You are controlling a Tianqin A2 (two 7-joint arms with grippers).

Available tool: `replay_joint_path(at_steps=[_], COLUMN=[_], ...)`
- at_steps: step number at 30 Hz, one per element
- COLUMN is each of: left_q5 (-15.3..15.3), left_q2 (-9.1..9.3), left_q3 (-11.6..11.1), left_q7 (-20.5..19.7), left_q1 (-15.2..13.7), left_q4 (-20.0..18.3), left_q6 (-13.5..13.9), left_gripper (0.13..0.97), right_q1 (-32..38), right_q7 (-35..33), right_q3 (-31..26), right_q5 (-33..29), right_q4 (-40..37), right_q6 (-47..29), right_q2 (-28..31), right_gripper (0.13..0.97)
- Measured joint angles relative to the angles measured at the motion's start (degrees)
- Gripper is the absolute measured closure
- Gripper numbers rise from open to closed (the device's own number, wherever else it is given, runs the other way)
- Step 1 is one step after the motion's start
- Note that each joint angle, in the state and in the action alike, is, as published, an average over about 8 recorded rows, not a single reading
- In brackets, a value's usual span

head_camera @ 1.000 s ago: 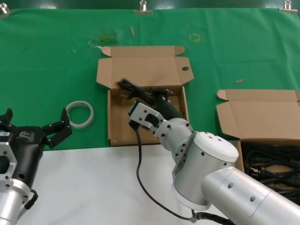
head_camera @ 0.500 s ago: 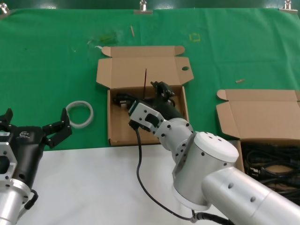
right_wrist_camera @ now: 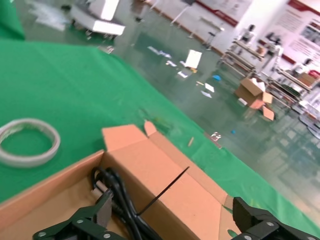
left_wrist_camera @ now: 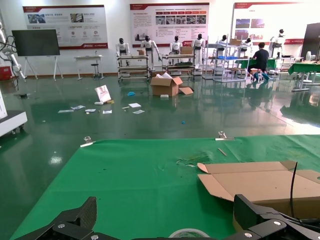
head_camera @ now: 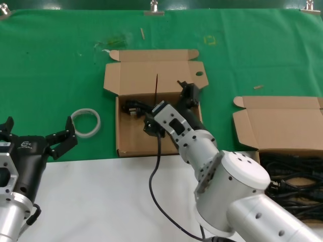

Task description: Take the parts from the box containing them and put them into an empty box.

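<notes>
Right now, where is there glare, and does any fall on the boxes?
Left wrist view: the hall floor mirrors bright light. Head view: sheen on the right arm's silver shell, none on the empty box. Right wrist view: the floor shines.

A coiled black cable bundle [head_camera: 136, 108] is seen lying in the open holed-flap box [head_camera: 126, 138], near its back wall, one thin end sticking upright. More black cables [head_camera: 292, 179] are heaped in the second open box [head_camera: 277, 123] at the right.
</notes>
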Motion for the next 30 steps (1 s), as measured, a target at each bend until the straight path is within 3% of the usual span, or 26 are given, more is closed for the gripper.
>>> replay_joint_path(at_steps=[3,11,20,30], left_q5=[0.0,0.0,0.0,0.0], left_q2=[0.0,0.0,0.0,0.0], left_q3=[0.0,0.0,0.0,0.0], left_q7=[0.0,0.0,0.0,0.02], left_q1=[0.0,0.0,0.0,0.0], left_q4=[0.0,0.0,0.0,0.0], left_q6=[0.0,0.0,0.0,0.0], left_gripper=[0.132,0.132,0.132,0.132], right_q1=[-1.61,-5.85,-10.69,-16.04], right_q7=[3.2,11.64,21.26,31.92], right_q3=[2.05,7.44,13.6,20.4], right_q5=[-2.2,-7.97,-14.57,-21.87], right_q4=[1.08,3.91,7.15,10.73], right_q6=[-1.26,-4.57,-8.34,-12.52], right_q2=[0.0,0.0,0.0,0.0], right_gripper=[0.328,0.199,0.136,0.129])
